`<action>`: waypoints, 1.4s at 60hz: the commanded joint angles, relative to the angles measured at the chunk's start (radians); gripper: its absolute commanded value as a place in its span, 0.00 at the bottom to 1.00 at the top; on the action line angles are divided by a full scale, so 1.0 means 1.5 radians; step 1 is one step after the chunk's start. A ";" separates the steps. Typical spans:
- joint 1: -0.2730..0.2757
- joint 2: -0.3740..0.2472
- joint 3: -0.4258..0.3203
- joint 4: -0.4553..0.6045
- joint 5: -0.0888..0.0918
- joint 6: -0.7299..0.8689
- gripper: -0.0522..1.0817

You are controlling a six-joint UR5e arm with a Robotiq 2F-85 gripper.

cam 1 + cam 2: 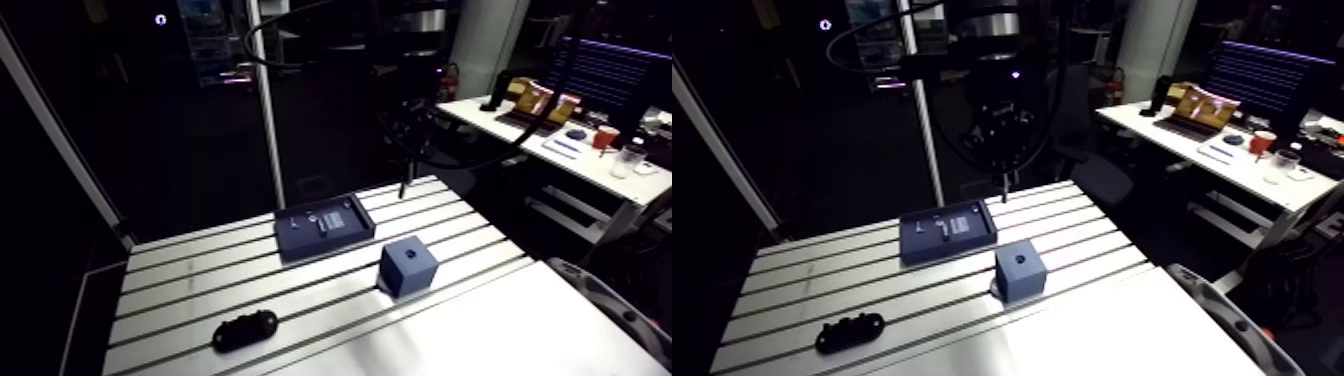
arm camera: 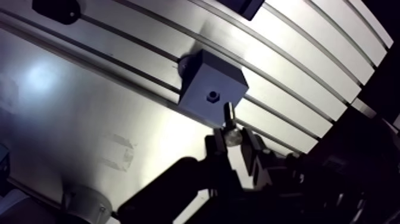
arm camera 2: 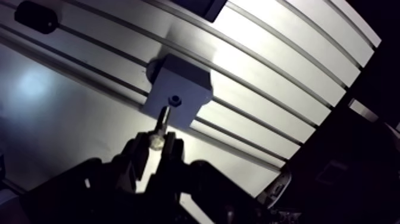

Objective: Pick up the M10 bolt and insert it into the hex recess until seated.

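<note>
The pincer (image 2: 233, 140) is pinching the bolt (image 2: 228, 122) at its head end, the shank pointing ahead of the fingers; the bolt hangs in the air, not yet in the hole (image 2: 211, 95) of the block (image 2: 205, 77) ahead on the desk (image 2: 89, 101); the shank looks tilted against the hole, so I judge it could catch the rim and jam; a sideways push might twist the bolt in the grip.

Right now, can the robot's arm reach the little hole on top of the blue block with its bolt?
Probably yes. The end effector holds the bolt above the blue block, tip pointing down toward it. The hex recess faces up, uncovered, and nothing shows between it and the bolt.
</note>
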 commanded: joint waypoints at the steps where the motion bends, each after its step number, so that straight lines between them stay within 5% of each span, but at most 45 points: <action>1: -0.002 -0.002 0.023 -0.021 0.000 0.000 0.77; 23: -0.009 -0.002 0.050 -0.042 -0.002 -0.001 0.77; 29: -0.016 0.000 0.057 -0.044 -0.021 -0.001 0.77; 37: -0.017 0.004 0.062 -0.044 -0.029 -0.004 0.78; 84: -0.025 0.044 0.061 -0.035 -0.027 -0.020 0.78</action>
